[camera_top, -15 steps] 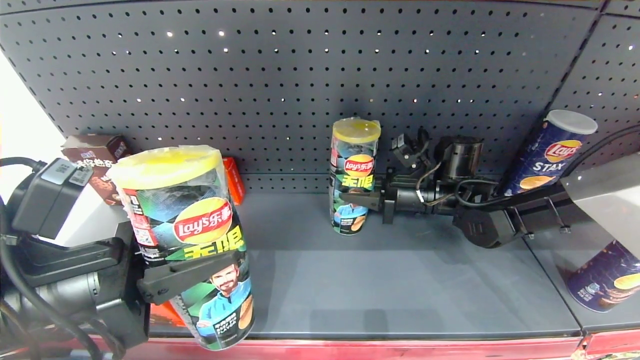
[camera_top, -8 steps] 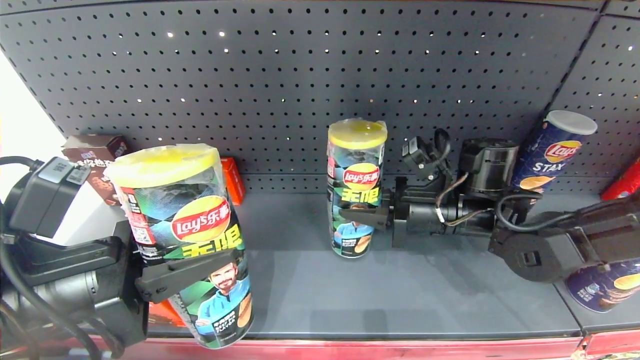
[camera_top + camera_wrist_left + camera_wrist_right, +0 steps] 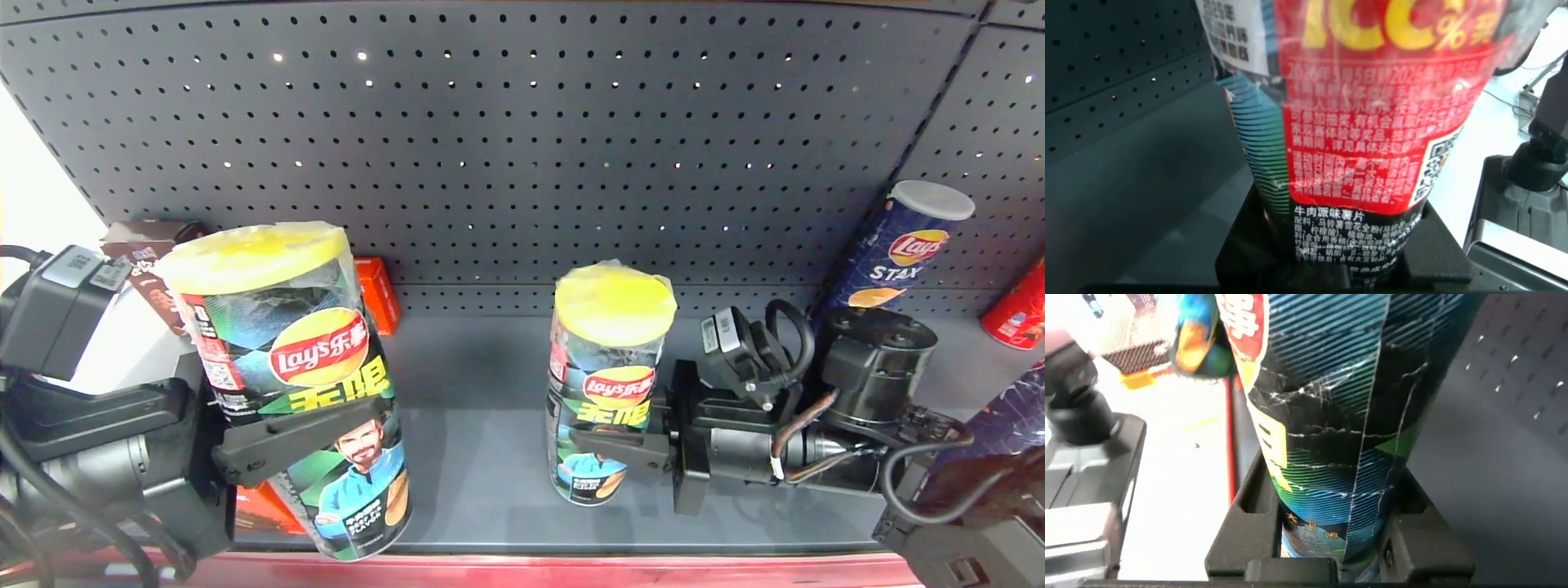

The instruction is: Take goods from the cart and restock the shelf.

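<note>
Closed tight, the left gripper (image 3: pixel 298 441) is clamped on a yellow-lidded chip canister (image 3: pixel 290 367) at 7 o'clock, and the right gripper (image 3: pixel 604 447) on a second canister (image 3: pixel 608 384) at 5 o'clock over the shelf (image 3: pixel 490 465). A blue canister (image 3: pixel 894 245) and a red can (image 3: pixel 1012 314) are seen at 2 to 3 o'clock. An orange box (image 3: pixel 380 290) and a brown box (image 3: pixel 151 237) at 10 o'clock are partly hidden. Each held canister is gripped low on its body.

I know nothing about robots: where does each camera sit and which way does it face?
Head: on the head, facing forward-down at the shelf; left gripper, right gripper show.
Left wrist: on that arm, facing its fingers gripping the left can.
Right wrist: likewise, fingers gripping the right can.
Shared: head view sees both cans too.
</note>
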{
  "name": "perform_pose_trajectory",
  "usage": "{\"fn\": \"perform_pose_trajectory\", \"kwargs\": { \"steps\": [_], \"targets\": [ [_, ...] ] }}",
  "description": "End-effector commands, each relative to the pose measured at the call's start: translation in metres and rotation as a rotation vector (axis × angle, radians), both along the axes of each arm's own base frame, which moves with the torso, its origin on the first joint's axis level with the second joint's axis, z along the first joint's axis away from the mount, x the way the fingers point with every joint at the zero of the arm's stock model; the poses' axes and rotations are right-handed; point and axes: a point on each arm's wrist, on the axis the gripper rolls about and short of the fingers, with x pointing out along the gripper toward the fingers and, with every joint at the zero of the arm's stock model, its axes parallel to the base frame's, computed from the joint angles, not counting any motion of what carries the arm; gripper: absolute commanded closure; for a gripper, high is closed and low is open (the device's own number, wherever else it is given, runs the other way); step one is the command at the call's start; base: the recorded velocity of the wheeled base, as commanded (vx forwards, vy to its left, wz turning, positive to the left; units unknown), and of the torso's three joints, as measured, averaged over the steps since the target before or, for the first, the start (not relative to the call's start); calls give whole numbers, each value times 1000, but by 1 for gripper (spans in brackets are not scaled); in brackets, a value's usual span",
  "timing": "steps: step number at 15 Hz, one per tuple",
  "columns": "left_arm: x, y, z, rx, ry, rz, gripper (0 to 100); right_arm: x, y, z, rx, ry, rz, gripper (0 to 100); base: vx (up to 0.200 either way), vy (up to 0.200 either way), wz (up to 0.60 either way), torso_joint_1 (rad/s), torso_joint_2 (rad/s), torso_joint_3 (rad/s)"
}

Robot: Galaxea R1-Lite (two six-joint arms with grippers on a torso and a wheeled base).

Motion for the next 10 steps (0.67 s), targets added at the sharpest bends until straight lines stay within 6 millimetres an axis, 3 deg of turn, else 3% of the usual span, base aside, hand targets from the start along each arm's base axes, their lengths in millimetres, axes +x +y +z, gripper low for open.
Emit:
{"fn": "perform_pose_trajectory", "kwargs": {
  "steps": [1, 7, 8, 10],
  "targets": [
    [0, 0, 0, -1, -1, 1, 100, 0, 0, -16, -27, 38, 3, 100, 0, 0, 0, 0, 0, 0],
    [-1, 1, -3, 4, 10, 4, 100, 8, 5, -28, -18, 23, 3, 100, 0, 0, 0, 0, 0, 0],
    [-1, 1, -4, 4, 11, 4, 100, 7, 6, -27, -16, 19, 5, 0, 0, 0, 0, 0, 0, 0],
    [-1, 1, -4, 4, 11, 4, 100, 6, 5, -26, -16, 17, -5, 0, 0, 0, 0, 0, 0, 0]
  ]
}}
